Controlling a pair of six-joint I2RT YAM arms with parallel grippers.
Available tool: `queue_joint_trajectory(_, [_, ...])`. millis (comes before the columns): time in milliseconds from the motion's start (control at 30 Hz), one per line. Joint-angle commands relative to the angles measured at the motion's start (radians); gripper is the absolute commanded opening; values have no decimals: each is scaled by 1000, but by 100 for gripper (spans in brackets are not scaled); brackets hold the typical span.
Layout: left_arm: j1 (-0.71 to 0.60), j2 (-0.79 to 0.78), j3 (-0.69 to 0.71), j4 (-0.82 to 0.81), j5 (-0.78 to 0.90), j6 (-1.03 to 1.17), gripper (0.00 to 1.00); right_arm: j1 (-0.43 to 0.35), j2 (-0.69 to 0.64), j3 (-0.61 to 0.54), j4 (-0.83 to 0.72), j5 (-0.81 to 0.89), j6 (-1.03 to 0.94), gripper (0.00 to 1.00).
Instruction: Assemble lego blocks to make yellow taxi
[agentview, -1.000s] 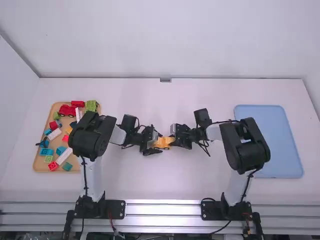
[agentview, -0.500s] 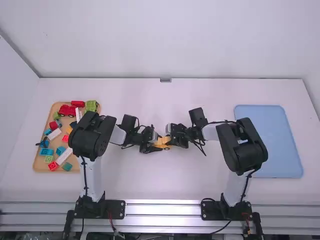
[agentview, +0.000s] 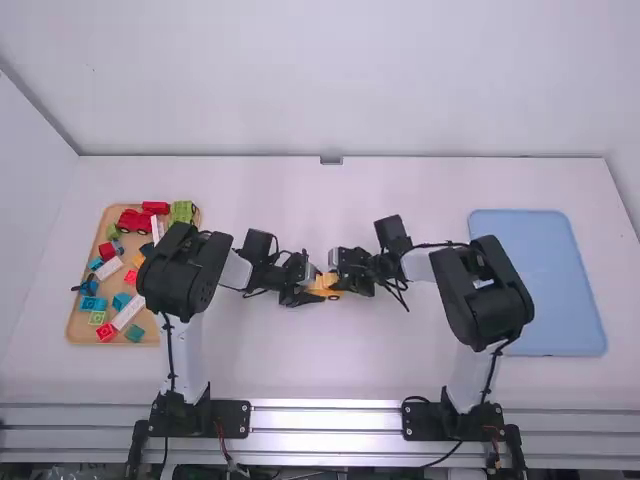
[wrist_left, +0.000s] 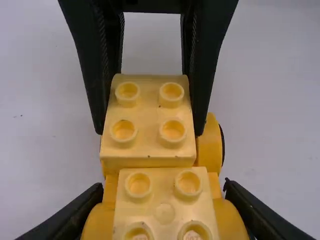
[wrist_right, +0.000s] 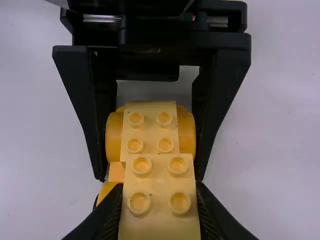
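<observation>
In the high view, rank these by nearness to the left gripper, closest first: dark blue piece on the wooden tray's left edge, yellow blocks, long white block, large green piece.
From the left gripper:
1. Yellow blocks, between its fingers.
2. Large green piece, tray's far right.
3. Long white block, tray's near side.
4. Dark blue piece, left edge.

You look forward and down from high behind the near edge of the tabletop (agentview: 320, 370), far enough back to see both its far corners. Close in, your left wrist view looks down toward the right edge, your right toward the left; both share the yellow blocks (wrist_left: 165, 212) mid-tabletop.
</observation>
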Motion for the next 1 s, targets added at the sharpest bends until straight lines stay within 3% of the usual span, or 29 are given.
queue_joint_trajectory(0, [-4, 19, 11, -5, 10, 3, 61, 12, 14, 6, -13, 14, 3, 6])
queue_joint_trajectory(100, [-4, 19, 11, -4, 11, 3, 62, 6, 14, 6, -18, 12, 4, 6])
queue_joint_trajectory(333, [-4, 19, 11, -5, -3, 2, 63, 7, 14, 6, -14, 9, 5, 35])
queue_joint_trajectory(633, [-4, 19, 11, -5, -39, -16, 62, 6, 14, 6, -15, -22, 5, 50])
queue_joint_trajectory(733, [-4, 19, 11, -4, -38, -16, 61, 7, 14, 6, -16, -21, 5, 49])
queue_joint_trajectory(900, [-4, 19, 11, -3, -39, -16, 58, 7, 13, 6, -12, -21, 31, 26])
queue_joint_trajectory(967, [-4, 19, 11, -3, -39, -16, 56, 7, 12, 7, -5, -22, 55, 24])
